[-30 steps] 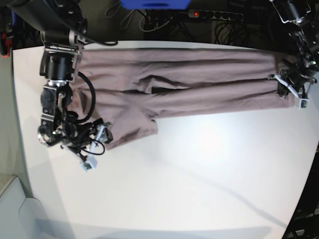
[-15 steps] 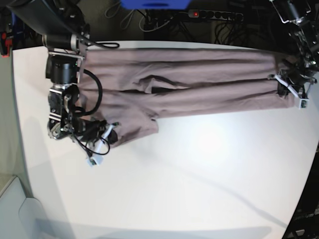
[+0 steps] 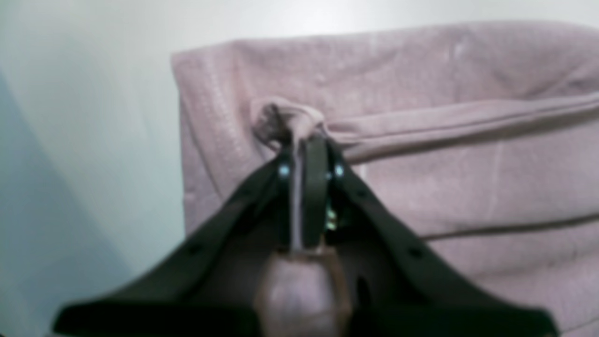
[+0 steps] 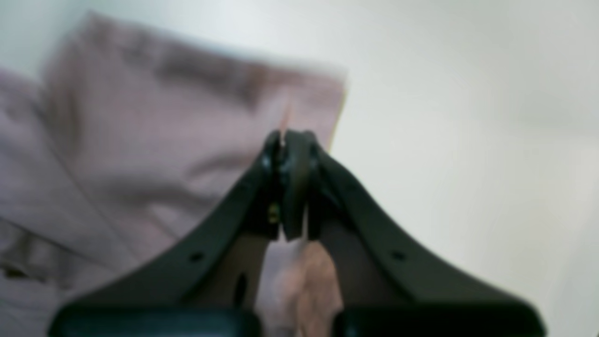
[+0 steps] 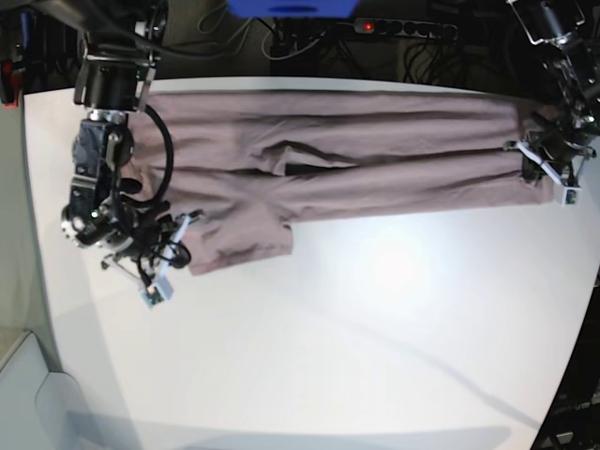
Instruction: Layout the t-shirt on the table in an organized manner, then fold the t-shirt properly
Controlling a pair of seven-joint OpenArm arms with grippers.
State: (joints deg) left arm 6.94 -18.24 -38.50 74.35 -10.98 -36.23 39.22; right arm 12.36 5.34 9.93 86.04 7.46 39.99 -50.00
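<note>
Your left hand, at the right of the base view, is clamped tight on a pinch of the dusty mauve-pink short-sleeved cotton t-shirt; a small knot of fabric bulges out past its black fingertips, beside a folded seam. Your right hand, at the left of the base view, is likewise closed, and a thin sliver of pink cloth shows between its tips near the garment's lower corner (the wrist picture is blurred, so how deep that bite goes you cannot tell).

The shirt lies stretched in a long band across the far side of the broad white matte counter, one hand at each end, with a crease and a dark gap near the middle and a flap hanging toward the near edge on the base view's left.

Expect soft, light, limp cloth. It will sag between your two holds, drag on the counter and bunch wherever tension drops, and a shallow pinch on one layer can slip free. It is not fragile, but it likely stretches unevenly. The better holds are probably hemmed edges and corners, where doubled fabric gives the tips something to bite; grips matched on opposite ends should keep the panel flat as you spread it.
</note>
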